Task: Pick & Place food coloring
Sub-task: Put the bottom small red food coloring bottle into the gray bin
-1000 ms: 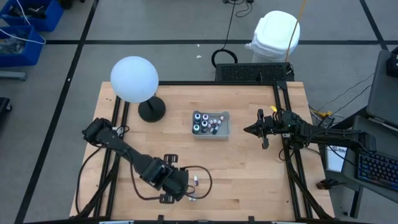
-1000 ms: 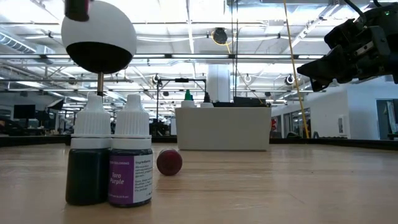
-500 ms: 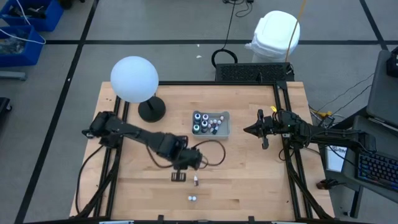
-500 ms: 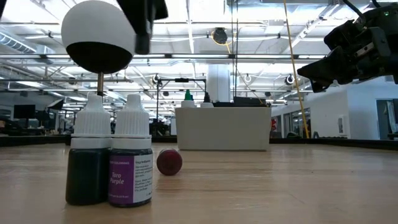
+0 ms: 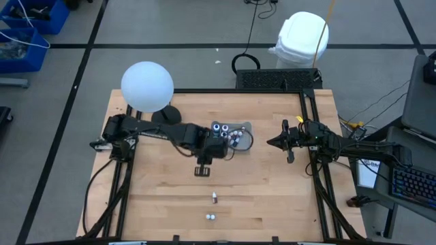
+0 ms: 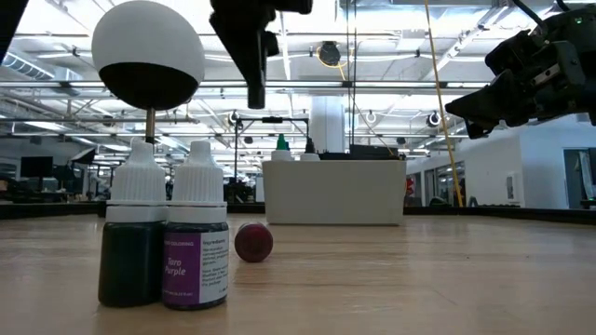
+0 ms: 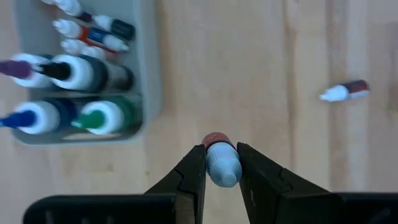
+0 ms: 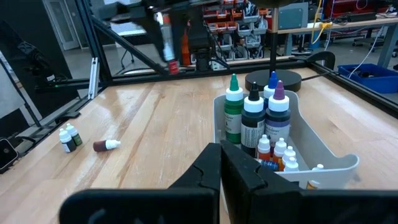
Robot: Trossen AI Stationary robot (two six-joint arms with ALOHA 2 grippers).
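1. While a small red vial (image 7: 221, 163) with a white cap is clenched between the left jaws, it is held above bare bench (image 5: 272, 190), just outside the wall of the grey tray (image 7: 149, 74) and not yet over it
2. The right jaws are seen pressed together on nothing, and that arm is parked above the right edge of the bench, well apart from the tray
3. The vial is gripped near its cap end only, so it could be tilted or let slip if the arm is swung sharply; a fall from here would likely land it on the bench, where it could roll
4. The tray is crowded, so a release made too low or off-centre could knock the tips of the tall bottles or leave the vial perched on the wall; a release made too early would miss the tray altogether
5. Four larger dark bottles are counted in the tray, tipped green (image 8: 233, 112), black (image 8: 254, 118), blue (image 8: 272, 81) and purple (image 8: 278, 115)
6. Several tiny vials (image 8: 280, 155) are packed beside them; an exact count cannot be made
7. Three pieces are left out on the near bench: a dark green bottle (image 6: 132, 237) and a purple-labelled bottle (image 6: 196, 237) standing upright and touching, and one red vial (image 6: 253, 241) lying on its side just beyond them
8. One vial is in the jaws, and one globe lamp (image 5: 146, 86) stands at the far left
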